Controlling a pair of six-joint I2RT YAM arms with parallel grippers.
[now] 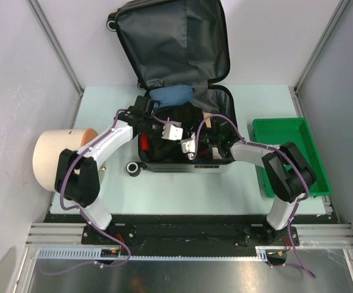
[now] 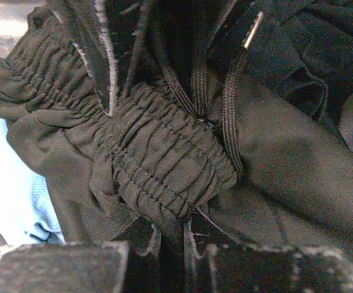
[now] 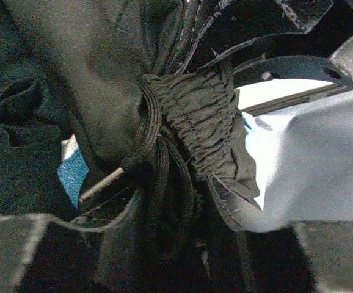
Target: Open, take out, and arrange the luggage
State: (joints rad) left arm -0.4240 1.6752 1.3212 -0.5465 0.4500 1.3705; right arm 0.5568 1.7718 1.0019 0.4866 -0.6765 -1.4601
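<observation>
While left jaws pinch the black garment [image 2: 164,177], right jaws are closing around it.

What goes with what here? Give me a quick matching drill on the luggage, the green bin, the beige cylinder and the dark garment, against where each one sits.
Things:
1. luggage
2. green bin
3. beige cylinder
4. dark garment

Places:
A. at the right edge of the table
B. bunched inside the luggage, drawstring showing
C. mid-table, lid standing open on the far side
D. at the table's left edge

Pairs: 1-C, 2-A, 3-D, 4-B
</observation>
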